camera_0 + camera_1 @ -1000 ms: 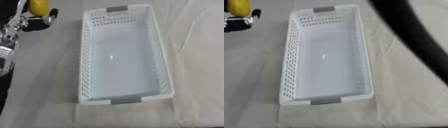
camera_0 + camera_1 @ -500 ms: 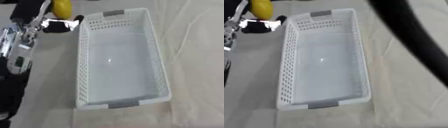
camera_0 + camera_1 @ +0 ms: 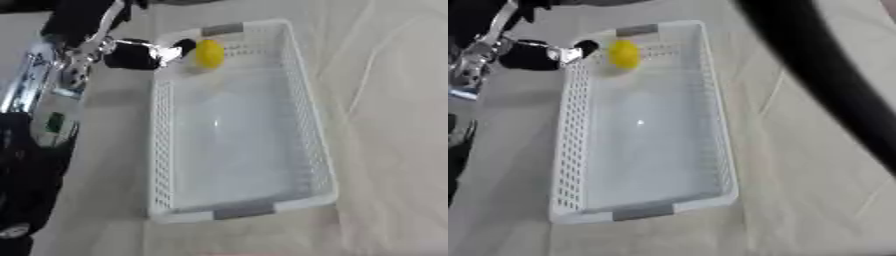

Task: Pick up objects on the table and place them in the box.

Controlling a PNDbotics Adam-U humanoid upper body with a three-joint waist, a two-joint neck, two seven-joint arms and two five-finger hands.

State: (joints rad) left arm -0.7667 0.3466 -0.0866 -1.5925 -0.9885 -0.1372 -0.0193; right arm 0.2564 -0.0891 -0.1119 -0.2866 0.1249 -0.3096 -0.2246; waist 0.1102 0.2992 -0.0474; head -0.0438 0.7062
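One yellow object (image 3: 209, 53) is inside the far end of the white box (image 3: 311, 150), released by the left robot hand (image 3: 140, 54).

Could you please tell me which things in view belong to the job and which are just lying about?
Job:
yellow object, at the box's far end
white box
left hand, beside the yellow object

Lying about:
pale cloth under the box

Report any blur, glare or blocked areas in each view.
Left eye view: soft all over; the left hand and yellow object are smeared; a small glare spot on the basket floor. Right eye view: a dark blurred band covers the upper right.
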